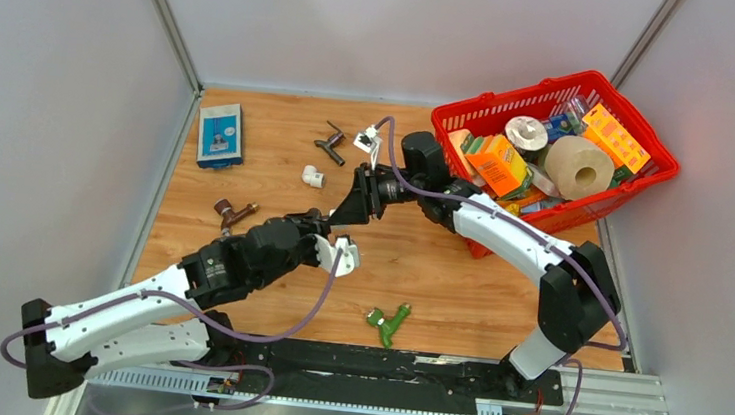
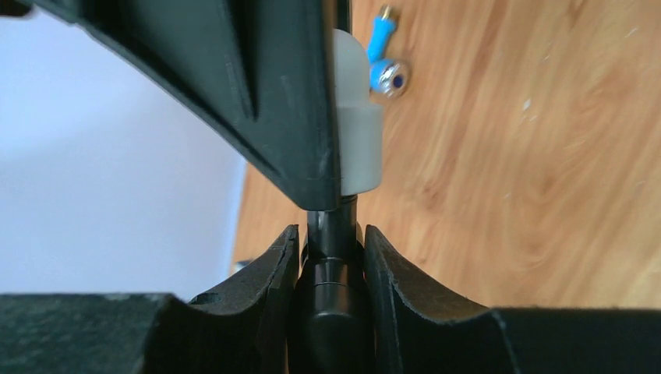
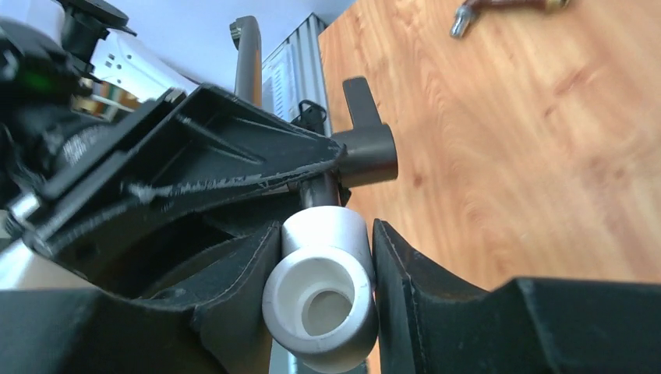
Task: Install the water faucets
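**Left gripper.** The left gripper (image 2: 331,238) is clenched on the dark-grey faucet (image 3: 366,152). Its fingers (image 2: 273,269) press the faucet's round body from both sides. A thinner stem projects past the fingertips. In the right wrist view, the faucet's head and short lever stand out just beside the left fingers.

**Right gripper.** The right gripper (image 3: 327,234) is clenched on a white elbow fitting (image 3: 319,300), with one finger against each flank. The fitting's open socket faces the wrist camera. The fitting sits directly at the end of the faucet stem. The stem appears to enter the fitting's far socket, but the elbow hides the joint itself.

**Position.** The two grippers meet tip to tip above the table (image 1: 439,264). This point is left of the red basket (image 1: 503,101) and nearer the arm bases than the basket.

**Other parts on the table.**
- A second dark faucet (image 1: 331,144) lies left of the red basket, level with it.
- A loose white elbow (image 1: 313,176) also lies left of the basket.
- A brown faucet (image 1: 232,214) lies farther left of the basket.
- The green faucet (image 1: 387,322) lies left of the basket at the table's near edge, well apart from both grippers.
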Tool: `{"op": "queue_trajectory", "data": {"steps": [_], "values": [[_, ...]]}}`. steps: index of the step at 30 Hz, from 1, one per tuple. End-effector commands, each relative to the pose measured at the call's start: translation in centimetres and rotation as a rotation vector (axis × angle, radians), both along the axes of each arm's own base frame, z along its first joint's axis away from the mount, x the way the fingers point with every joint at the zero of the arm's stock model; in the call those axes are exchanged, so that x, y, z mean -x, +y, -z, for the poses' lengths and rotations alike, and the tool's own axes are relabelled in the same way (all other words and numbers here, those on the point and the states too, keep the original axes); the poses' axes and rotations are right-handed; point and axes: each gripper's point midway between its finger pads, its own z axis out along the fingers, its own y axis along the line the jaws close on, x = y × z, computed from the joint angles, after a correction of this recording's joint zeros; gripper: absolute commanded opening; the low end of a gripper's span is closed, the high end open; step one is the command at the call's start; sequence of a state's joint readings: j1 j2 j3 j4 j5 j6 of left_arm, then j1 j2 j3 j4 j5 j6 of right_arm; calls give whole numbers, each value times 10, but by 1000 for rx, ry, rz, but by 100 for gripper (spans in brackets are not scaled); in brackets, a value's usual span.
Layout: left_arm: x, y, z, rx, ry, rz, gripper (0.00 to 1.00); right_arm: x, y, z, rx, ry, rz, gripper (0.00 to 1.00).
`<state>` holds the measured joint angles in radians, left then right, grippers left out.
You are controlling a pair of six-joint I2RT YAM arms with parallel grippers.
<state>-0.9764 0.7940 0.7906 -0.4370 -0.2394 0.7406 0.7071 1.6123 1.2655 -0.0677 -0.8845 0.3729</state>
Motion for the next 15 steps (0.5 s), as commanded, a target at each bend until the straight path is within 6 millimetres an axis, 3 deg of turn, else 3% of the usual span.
{"op": "queue_trajectory", "data": {"steps": [1,5,8,9,12,15], "values": [[-10,0,-52,-43,-349,-107,0,-32,9,6,-24,207,189,3],[-8,0,-49,-74,-400,-112,0,-35,9,14,-19,228,197,3],[-5,0,-49,-53,-391,-106,0,-39,9,2,-60,159,195,10],[-5,0,-50,-44,-384,-100,0,-40,8,-8,-84,113,198,15],[-1,-3,-47,-13,-334,-75,0,-47,-2,-43,-154,-89,197,44],[-2,-3,-51,54,-257,-40,0,-50,-16,-74,-198,-291,185,58]]}}
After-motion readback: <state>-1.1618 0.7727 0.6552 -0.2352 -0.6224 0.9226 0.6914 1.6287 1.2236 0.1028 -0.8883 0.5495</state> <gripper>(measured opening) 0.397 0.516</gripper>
